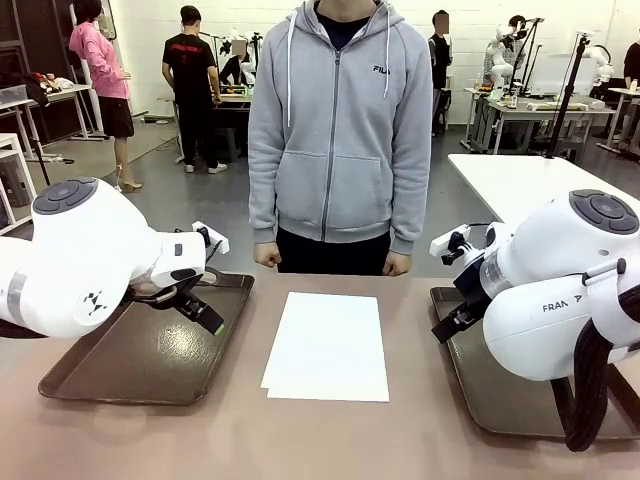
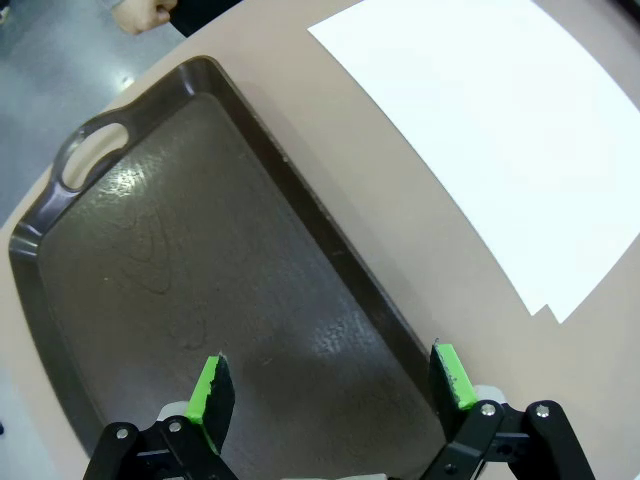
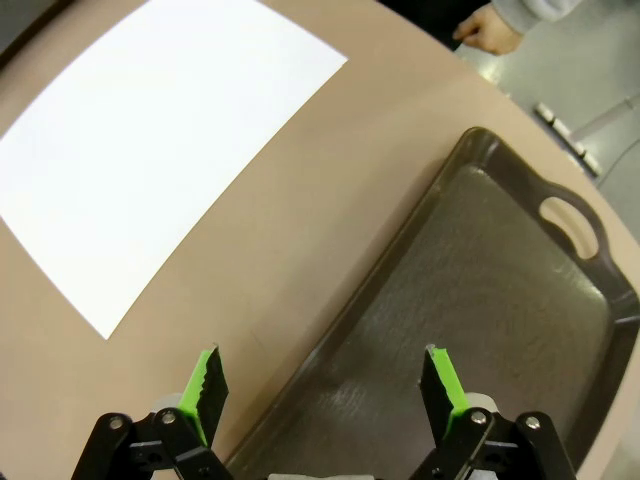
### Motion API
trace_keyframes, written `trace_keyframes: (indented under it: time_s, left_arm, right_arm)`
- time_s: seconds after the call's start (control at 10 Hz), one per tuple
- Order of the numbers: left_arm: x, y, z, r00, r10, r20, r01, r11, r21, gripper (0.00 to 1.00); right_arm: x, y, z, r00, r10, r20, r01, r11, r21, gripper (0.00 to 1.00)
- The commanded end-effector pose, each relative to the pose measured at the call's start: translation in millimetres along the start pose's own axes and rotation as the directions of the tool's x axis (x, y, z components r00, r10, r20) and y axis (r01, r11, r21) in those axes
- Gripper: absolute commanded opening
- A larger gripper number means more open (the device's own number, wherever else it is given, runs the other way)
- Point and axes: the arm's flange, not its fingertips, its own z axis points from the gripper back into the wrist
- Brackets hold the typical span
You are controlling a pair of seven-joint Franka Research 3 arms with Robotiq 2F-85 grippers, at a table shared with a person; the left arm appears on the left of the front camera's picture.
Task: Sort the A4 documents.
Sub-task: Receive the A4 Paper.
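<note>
A small stack of white A4 documents (image 1: 328, 346) lies flat in the middle of the table between two dark brown trays; a lower sheet peeks out at one corner (image 2: 545, 310). The same stack (image 3: 160, 150) appears in the right wrist view. My left gripper (image 2: 335, 385) hovers open over the left tray (image 1: 110, 378), nothing between its green pads. My right gripper (image 3: 325, 385) stands open above the inner rim of the right tray (image 3: 500, 290), also holding nothing. In the front view the left gripper (image 1: 203, 315) hangs over the left tray.
A person in a grey hoodie (image 1: 335, 130) stands at the table's far edge with both fists resting near it. The right tray (image 1: 500, 400) sits partly behind my right arm. Bare tabletop surrounds the paper stack.
</note>
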Motion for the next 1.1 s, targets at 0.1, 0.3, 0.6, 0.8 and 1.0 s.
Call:
trace_keyframes:
  time_s: [0.1,0.3,0.6,0.8,1.0]
  left_arm:
    - [-22.1,11.9,56.2,0.999,0.042,-0.011,-0.041,0.998,0.053,1.0]
    - [-37.8,24.8,97.5,0.996,0.082,-0.027,-0.08,0.995,0.056,1.0]
    - [-55.2,38.6,142.8,0.994,0.079,0.072,-0.076,0.996,-0.049,1.0]
    - [-71.3,52.4,161.8,0.988,0.107,0.113,-0.097,0.991,-0.094,1.0]
    - [-80.5,62.4,163.4,0.985,0.119,0.124,-0.099,0.984,-0.151,1.0]
  right_arm:
    - [-6.1,-26.5,50.6,0.997,-0.077,0.022,0.079,0.99,-0.117,1.0]
    - [-15.8,-48.5,104.3,0.996,-0.083,0.037,0.087,0.989,-0.121,1.0]
    - [-27.6,-75.4,166.4,0.993,-0.104,0.052,0.098,0.989,0.106,1.0]
    - [-37.9,-92.4,186.4,0.99,-0.131,0.053,0.113,0.959,0.26,1.0]
    - [-45.7,-106.2,190.3,0.978,-0.173,0.117,0.131,0.945,0.299,1.0]
